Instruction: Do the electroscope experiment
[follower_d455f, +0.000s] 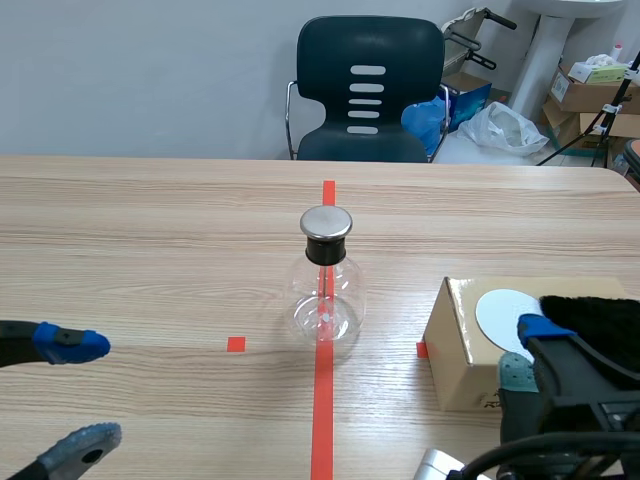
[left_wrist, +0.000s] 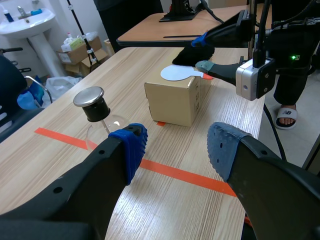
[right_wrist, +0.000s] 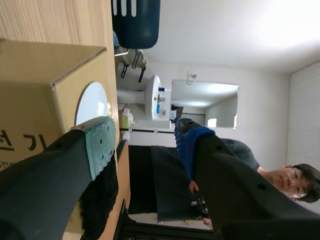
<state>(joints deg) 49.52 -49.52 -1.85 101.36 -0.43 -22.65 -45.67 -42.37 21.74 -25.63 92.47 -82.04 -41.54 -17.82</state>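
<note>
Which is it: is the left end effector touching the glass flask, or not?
Apart. The scene view shows the open left end effector low at the left, with a wide stretch of table between it and the glass flask.

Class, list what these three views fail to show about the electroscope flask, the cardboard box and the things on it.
1. Flask: its inner parts are too small in the scene view; a finger of the left gripper hides most of the bulb in the left wrist view.
2. Box lettering: right wrist view, cut off by the edge and a finger of the right gripper.
3. Black fur: scene view, runs past the edge.
</note>
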